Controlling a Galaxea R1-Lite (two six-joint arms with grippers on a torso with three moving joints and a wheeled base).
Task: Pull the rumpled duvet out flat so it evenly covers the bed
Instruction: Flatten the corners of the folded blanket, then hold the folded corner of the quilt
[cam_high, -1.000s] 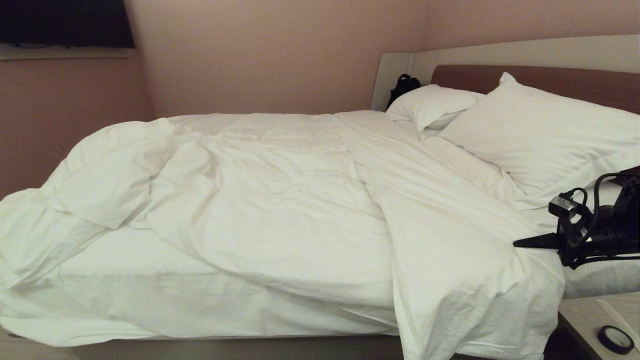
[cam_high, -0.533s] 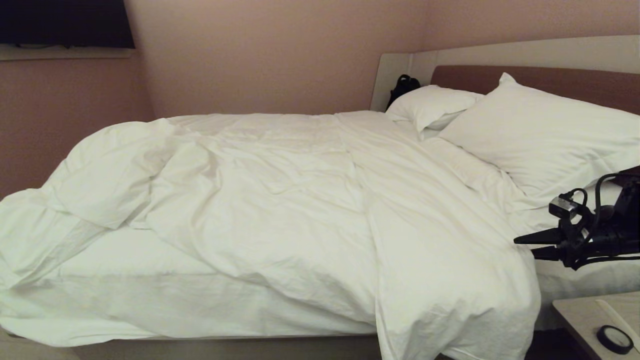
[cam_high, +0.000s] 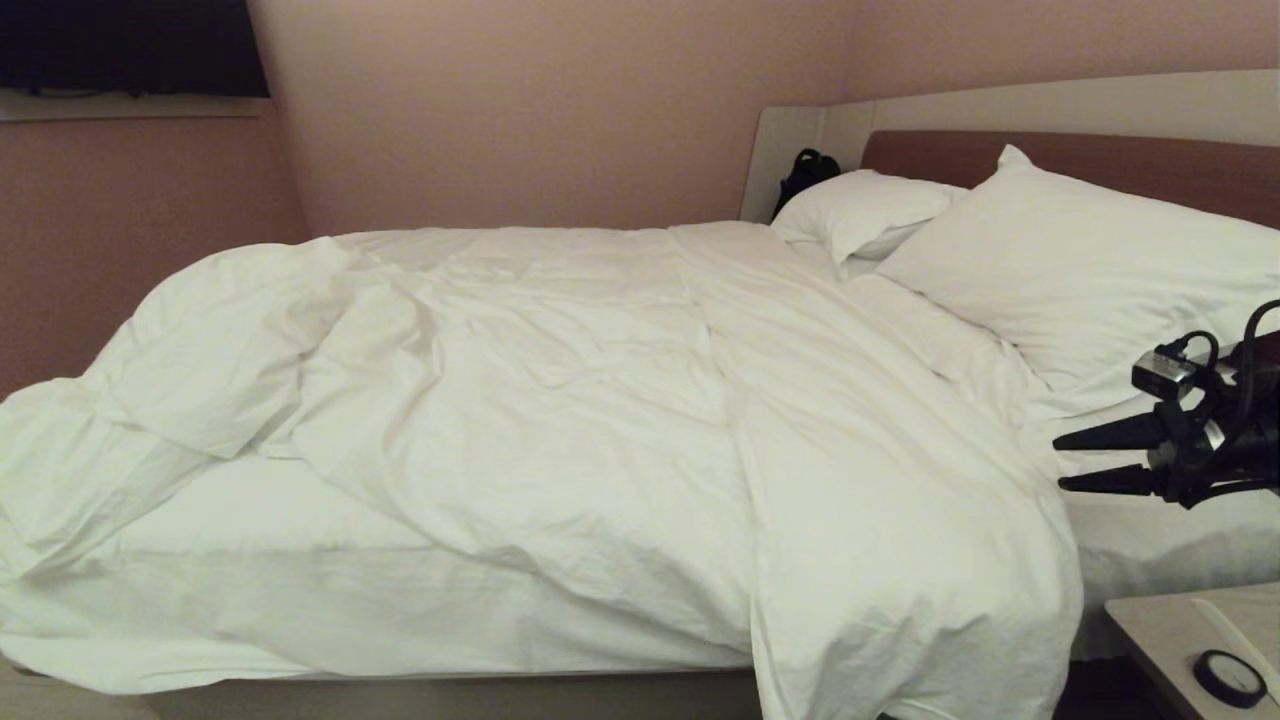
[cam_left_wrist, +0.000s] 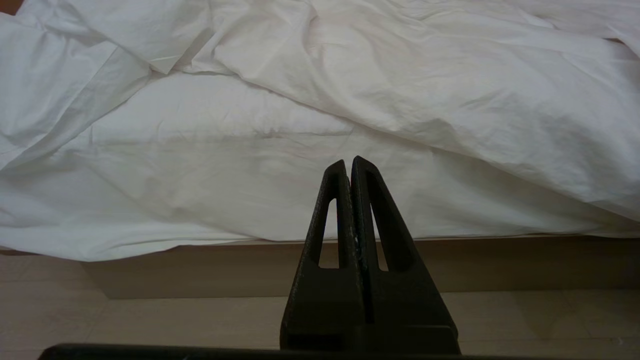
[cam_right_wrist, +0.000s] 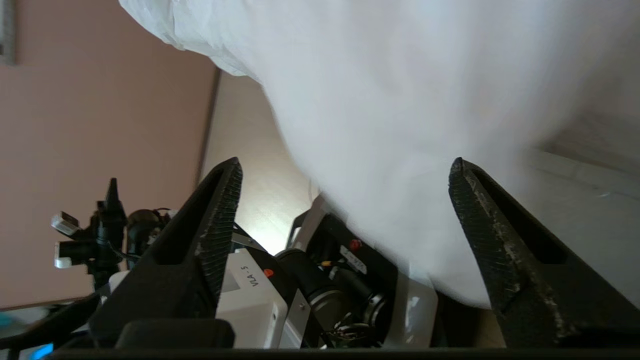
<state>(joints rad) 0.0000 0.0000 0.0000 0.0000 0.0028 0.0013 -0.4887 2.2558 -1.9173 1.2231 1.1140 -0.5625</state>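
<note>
Though spread over the bed (cam_high: 450, 695), duvet (cam_high: 600, 420) rumpled; right gripper (cam_high: 1058, 462) wide, empty.

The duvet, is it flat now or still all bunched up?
Still bunched. The duvet lies rumpled with a folded lump at one end, leaving bare sheet along the near side.

Rumpled white duvet (cam_high: 600, 420), low bed (cam_high: 450, 695)

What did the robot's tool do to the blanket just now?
The right tool let go of the duvet: a second ago it was pinched shut on the edge, and now it stands open and has lifted a little clear. The freed edge slid back toward the foot of the bed, baring more sheet by the pillows. The left tool stayed shut, and the rest of the duvet kept its wrinkles.
</note>
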